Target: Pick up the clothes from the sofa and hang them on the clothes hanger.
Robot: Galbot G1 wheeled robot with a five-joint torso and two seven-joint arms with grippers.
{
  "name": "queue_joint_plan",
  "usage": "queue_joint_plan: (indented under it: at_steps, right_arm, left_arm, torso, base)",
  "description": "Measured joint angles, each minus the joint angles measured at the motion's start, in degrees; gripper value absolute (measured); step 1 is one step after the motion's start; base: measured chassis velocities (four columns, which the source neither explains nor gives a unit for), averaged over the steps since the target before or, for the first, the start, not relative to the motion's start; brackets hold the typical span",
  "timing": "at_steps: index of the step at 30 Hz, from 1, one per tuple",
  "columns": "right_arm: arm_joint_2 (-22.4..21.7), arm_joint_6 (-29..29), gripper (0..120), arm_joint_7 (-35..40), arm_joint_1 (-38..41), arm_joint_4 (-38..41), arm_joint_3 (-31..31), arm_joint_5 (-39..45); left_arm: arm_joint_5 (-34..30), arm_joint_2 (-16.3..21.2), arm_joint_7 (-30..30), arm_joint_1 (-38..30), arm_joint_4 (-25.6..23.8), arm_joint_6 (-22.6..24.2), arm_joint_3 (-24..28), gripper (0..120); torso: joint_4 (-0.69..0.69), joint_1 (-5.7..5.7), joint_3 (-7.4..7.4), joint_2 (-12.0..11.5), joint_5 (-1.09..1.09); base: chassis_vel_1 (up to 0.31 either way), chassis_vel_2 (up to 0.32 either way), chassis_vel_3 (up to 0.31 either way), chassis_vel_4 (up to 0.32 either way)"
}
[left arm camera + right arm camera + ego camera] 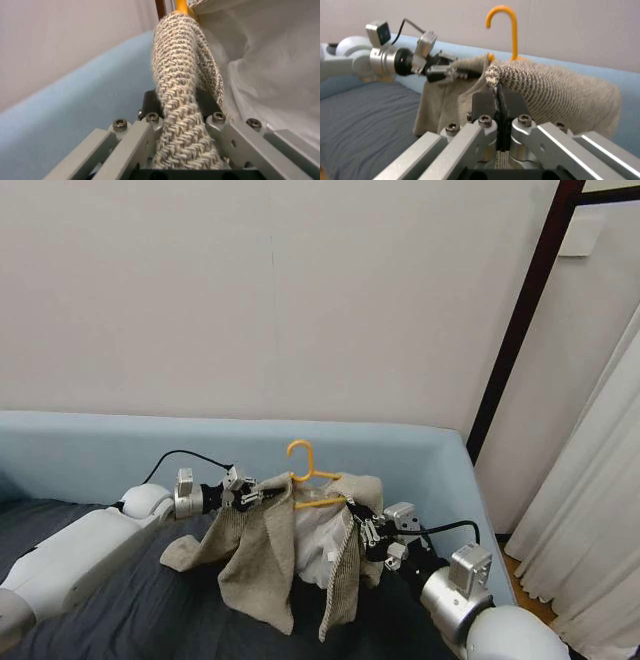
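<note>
A beige knit cardigan [262,555] with a white lining hangs on an orange hanger [301,468], held up above the sofa seat. My left gripper [244,492] is shut on the cardigan's shoulder edge; in the left wrist view the knit fabric [184,75] runs between its fingers [150,103], with the hanger [181,5] just beyond. My right gripper [368,532] is shut on the cardigan's other front edge. In the right wrist view the closed pads [485,103] pinch the knit [555,92] below the hanger hook [502,22], with the left gripper [442,71] across from it.
The sofa has a light blue backrest [90,450] and a dark blue-grey seat [150,605]. A plain wall rises behind. A dark door frame [515,330] and white curtains [590,520] stand to the right of the sofa's end.
</note>
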Motion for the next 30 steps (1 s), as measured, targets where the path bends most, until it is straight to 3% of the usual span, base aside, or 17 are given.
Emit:
queue_joint_plan:
  at_steps: [6,16,21,30]
  right_arm:
    - [-1.65,1.14,0,-2.28,-2.09,1.82,-0.1,-3.27]
    - [-1.93,2.64,0,-5.61,-5.71,2.17,-3.27,-10.83]
    - [-0.26,3.39,0,-7.64,-3.33,-1.25,-6.64,-12.63]
    - [-0.16,4.98,0,-10.96,-3.37,-4.26,-9.42,-15.68]
  left_arm:
    - [-2.75,5.11,-3.52,-2.4,-8.06,0.55,0.16,9]
    - [-5.32,10.95,-8.3,-4.73,-14.68,1.08,-0.02,9]
    - [-6.98,12.8,-9.93,-5.32,-18.14,1.47,-0.18,9]
    - [-7.22,13.12,-12.3,-6.82,-19.31,1.65,-0.29,9]
  torso:
    - [0.02,0.0,-0.01,0.0,0.0]
    - [0.01,-0.01,-0.01,0.0,-0.01]
    - [0.02,0.0,-0.01,0.0,0.01]
    - [0.0,0.0,0.0,0.0,-0.01]
  base:
    - [0.0,0.0,0.0,0.0]
    - [0.0,0.0,0.0,0.0]
    - [0.0,0.0,0.0,0.0]
    - [0.0,0.0,0.0,0.0]
